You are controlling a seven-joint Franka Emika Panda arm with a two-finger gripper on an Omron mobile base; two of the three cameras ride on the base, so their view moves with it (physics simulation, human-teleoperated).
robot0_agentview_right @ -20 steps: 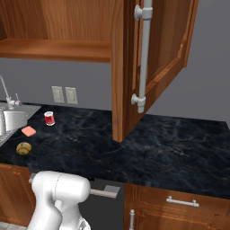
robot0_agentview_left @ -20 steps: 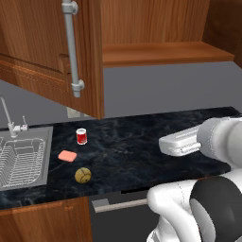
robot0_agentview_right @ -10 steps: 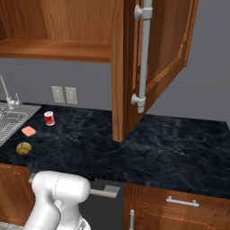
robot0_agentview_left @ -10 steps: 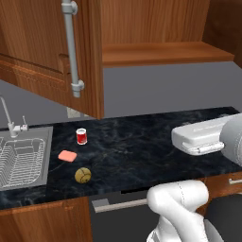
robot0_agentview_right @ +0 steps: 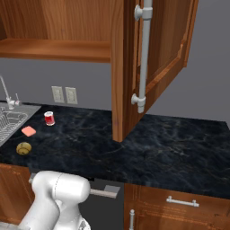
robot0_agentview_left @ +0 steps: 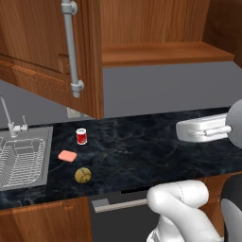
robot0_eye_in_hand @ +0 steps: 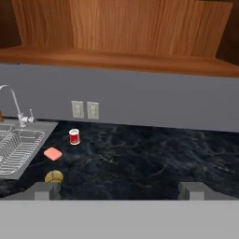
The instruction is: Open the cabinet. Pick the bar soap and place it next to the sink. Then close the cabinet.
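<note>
Looking from the left base view: reddish-brown wooden wall cabinet [robot0_agentview_left: 42,47] up high, door swung open, long grey bar handle on it. Down below, a dark marbled stone counter [robot0_agentview_left: 142,146]. At its left end, the shiny steel sink [robot0_agentview_left: 49,142] with a wire rack inside. Lying flat on the counter just beside the sink, not touching it: the small salmon-pink bar soap [robot0_agentview_left: 67,155]. Behind the soap, a little red can [robot0_agentview_left: 82,136] standing up. In front of the soap, a round yellow-brown ball [robot0_agentview_left: 82,175]. Well apart from all three, on the right, the white robot arm [robot0_agentview_left: 179,208].

Looking from the right base view: cabinet [robot0_agentview_right: 166,45] door open here too, hanging out over the counter [robot0_agentview_right: 170,143]. Far off at the left, bar soap [robot0_agentview_right: 28,130] next to the sink [robot0_agentview_right: 22,110], with the can [robot0_agentview_right: 49,118] and the ball [robot0_agentview_right: 24,148] near it. On the wall, two white outlets [robot0_agentview_right: 64,95].

Looking from the hand view: gripper [robot0_eye_in_hand: 120,190] held up over the counter [robot0_eye_in_hand: 149,158], fingers [robot0_eye_in_hand: 46,190] spread wide apart, holding nothing. Ahead, the bare cabinet [robot0_eye_in_hand: 116,60] shelf. To the left, bar soap [robot0_eye_in_hand: 52,153] beside the sink [robot0_eye_in_hand: 46,128], between the can [robot0_eye_in_hand: 73,137] and the ball [robot0_eye_in_hand: 54,176].
</note>
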